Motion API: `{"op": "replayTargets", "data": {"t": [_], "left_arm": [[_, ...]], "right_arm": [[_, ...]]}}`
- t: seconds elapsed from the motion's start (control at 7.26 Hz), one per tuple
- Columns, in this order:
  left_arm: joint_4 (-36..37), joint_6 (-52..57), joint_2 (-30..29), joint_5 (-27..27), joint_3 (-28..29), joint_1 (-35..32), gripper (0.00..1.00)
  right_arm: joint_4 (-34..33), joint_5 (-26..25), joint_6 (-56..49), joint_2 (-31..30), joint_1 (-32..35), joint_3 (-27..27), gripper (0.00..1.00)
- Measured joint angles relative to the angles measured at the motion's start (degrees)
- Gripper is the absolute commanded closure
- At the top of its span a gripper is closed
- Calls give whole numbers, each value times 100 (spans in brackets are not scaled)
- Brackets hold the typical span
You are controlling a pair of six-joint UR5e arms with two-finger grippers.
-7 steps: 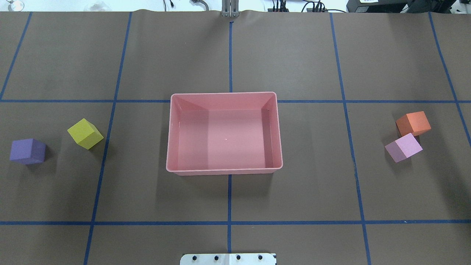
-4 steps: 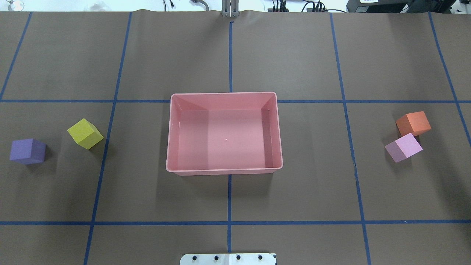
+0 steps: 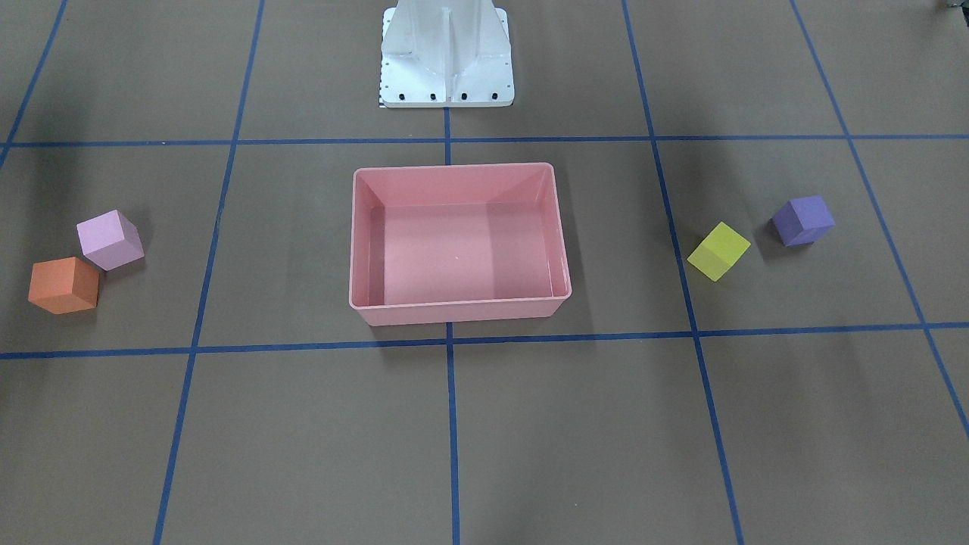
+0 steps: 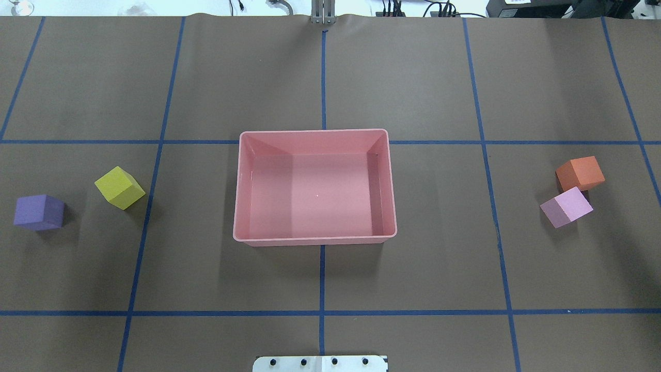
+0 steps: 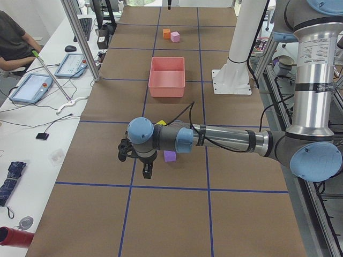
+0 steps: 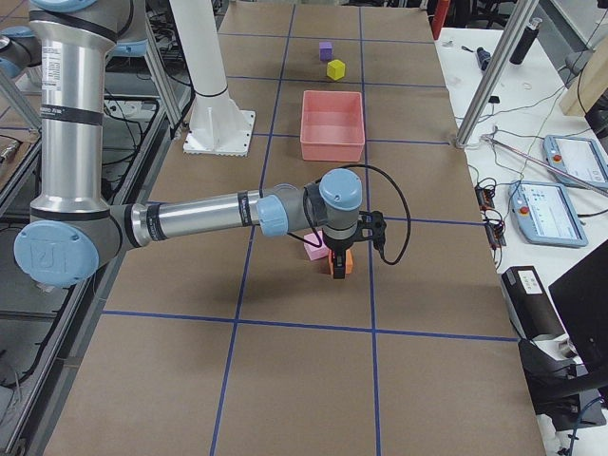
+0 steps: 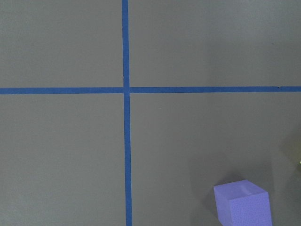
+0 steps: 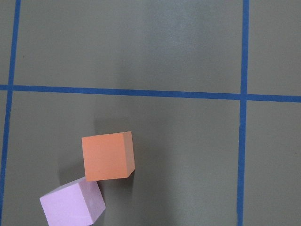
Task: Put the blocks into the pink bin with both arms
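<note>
The pink bin (image 4: 315, 132) stands empty at the table's middle. A purple block (image 4: 38, 212) and a yellow-green block (image 4: 119, 187) lie to its left. An orange block (image 4: 580, 173) and a lilac block (image 4: 566, 206) lie touching to its right. My left gripper (image 5: 146, 172) shows only in the exterior left view, hanging near the purple block (image 5: 170, 156); I cannot tell if it is open. My right gripper (image 6: 335, 269) shows only in the exterior right view, above the orange block (image 6: 342, 263); I cannot tell its state. The wrist views show the purple block (image 7: 242, 205) and the orange block (image 8: 107, 156).
The white robot base (image 3: 447, 53) stands on the near side of the bin. Blue tape lines (image 4: 322, 279) grid the brown table cover. A side bench with tablets (image 5: 32, 85) and a seated person (image 5: 13, 40) runs along the far table edge.
</note>
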Motion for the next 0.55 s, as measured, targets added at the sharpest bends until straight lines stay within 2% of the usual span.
{"op": "replayTargets", "data": {"t": [0.55], "left_arm": [[0, -76, 0, -2, 5, 0, 0]], "right_arm": [[34, -41, 1, -1, -856, 6, 1]]}}
